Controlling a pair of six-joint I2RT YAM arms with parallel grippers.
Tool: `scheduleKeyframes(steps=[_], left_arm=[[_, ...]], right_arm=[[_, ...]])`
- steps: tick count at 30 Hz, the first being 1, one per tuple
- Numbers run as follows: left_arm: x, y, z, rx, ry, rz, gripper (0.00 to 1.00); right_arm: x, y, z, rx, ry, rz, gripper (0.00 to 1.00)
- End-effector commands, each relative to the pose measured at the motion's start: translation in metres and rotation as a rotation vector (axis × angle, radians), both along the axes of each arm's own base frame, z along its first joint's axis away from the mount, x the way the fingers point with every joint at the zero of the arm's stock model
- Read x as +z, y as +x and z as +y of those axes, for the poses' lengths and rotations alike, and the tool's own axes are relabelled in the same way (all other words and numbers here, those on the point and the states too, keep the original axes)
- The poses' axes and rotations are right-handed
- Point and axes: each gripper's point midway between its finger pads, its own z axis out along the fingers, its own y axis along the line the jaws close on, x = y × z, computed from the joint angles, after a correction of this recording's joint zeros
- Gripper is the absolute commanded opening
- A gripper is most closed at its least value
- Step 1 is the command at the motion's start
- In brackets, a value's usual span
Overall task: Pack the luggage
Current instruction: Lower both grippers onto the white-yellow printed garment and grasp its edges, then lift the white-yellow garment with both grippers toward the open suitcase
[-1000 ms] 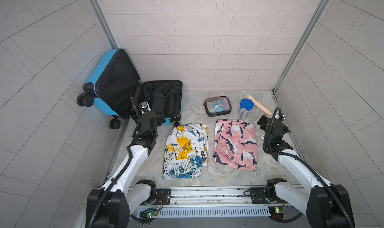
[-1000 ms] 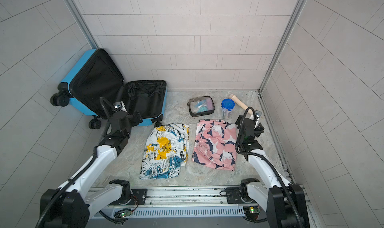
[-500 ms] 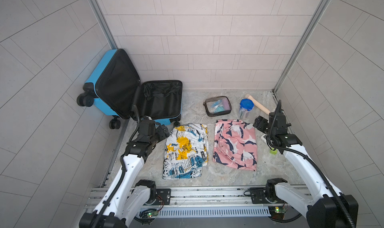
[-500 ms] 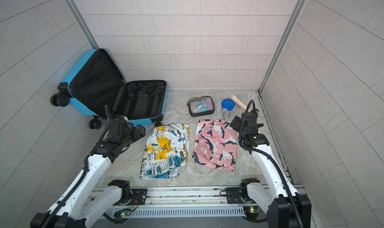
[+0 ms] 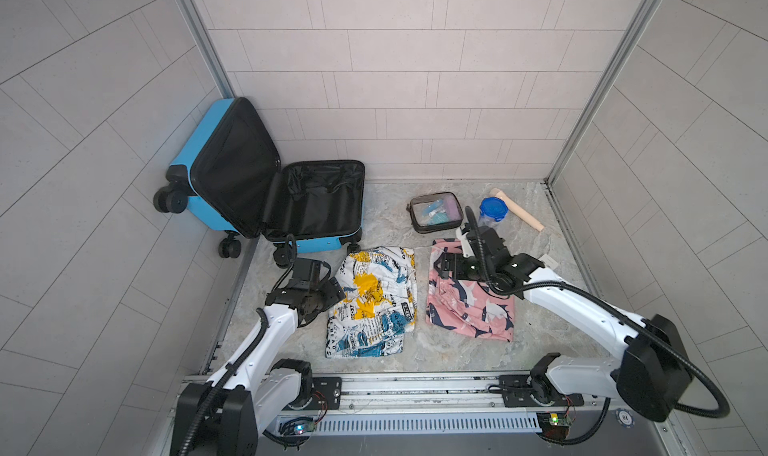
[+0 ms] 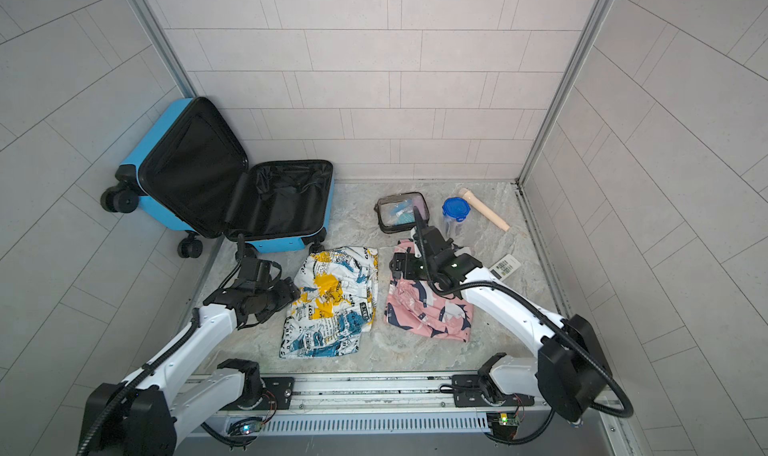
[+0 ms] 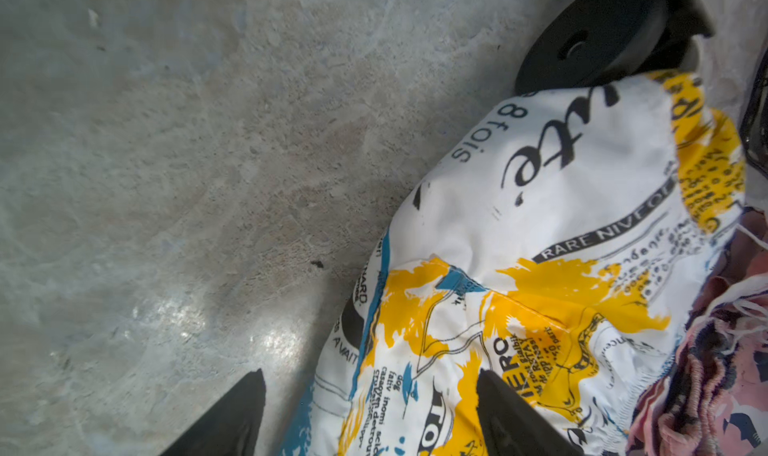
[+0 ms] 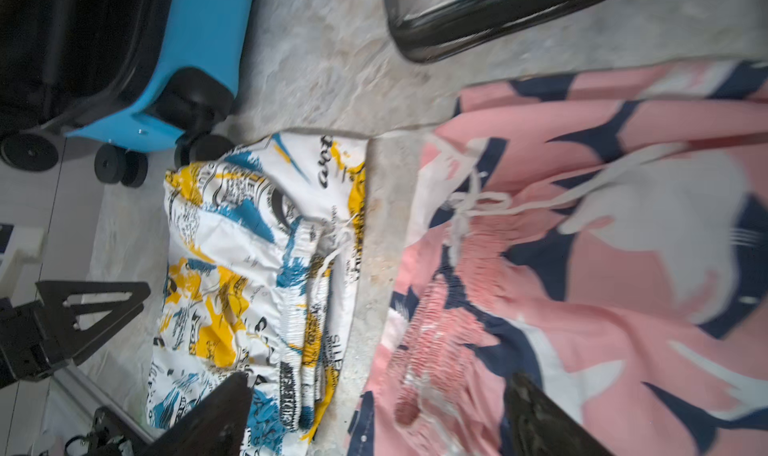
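Fig.: bimanual cell, both top views plus wrist views. The luggage (image 5: 270, 192) lies open at the far-left corner of the counter (image 5: 386, 233), lid half leaning on the left wall, base half flat w/ black lining up. L hand (image 5: 334, 287) sits nearer the rail than the luggage base, close to it but not touching. Its jaws are spread and grasp nothing, one fingertip (image 7: 249, 395) over bare counter, the other over the edge of the white/yellow/blue printed shorts (image 5: 374, 304). A luggage wheel (image 7: 602, 29) meets those shorts' far corner. R hand (image 5: 444, 266) is well apart from the luggage. It is also spread and holds nothing, low over the waistband of the pink shorts (image 5: 469, 312); the printed shorts lie between it and the luggage. Behind the R hand: clear pouch (image 5: 436, 212), blue-lidded cup (image 5: 492, 210), beige stick (image 5: 517, 210).
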Motion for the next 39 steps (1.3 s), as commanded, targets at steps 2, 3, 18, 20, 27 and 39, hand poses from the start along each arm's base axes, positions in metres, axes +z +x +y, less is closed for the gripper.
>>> scheduleKeyframes(steps=[2,3,18,20,27,39], left_arm=[[-0.01,0.004,0.002,0.056,-0.018,-0.03,0.87],[-0.012,0.005,0.002,0.058,-0.021,-0.034,0.87],[-0.039,0.004,-0.016,-0.018,-0.098,0.001,0.85],[-0.041,0.003,-0.017,-0.022,-0.103,0.003,0.84],[-0.039,0.005,-0.023,-0.043,-0.129,-0.009,0.78],[-0.026,0.019,-0.051,-0.129,-0.217,-0.086,0.68]], right_arm=[[-0.02,0.001,0.039,0.034,-0.004,0.051,0.97],[-0.026,0.0,0.048,0.048,-0.01,0.065,0.97],[-0.099,-0.008,0.087,0.083,-0.065,0.212,0.97],[-0.106,-0.008,0.091,0.081,-0.06,0.224,0.96],[-0.119,-0.01,0.109,0.085,-0.03,0.259,0.93],[-0.13,-0.011,0.137,0.088,0.039,0.285,0.7]])
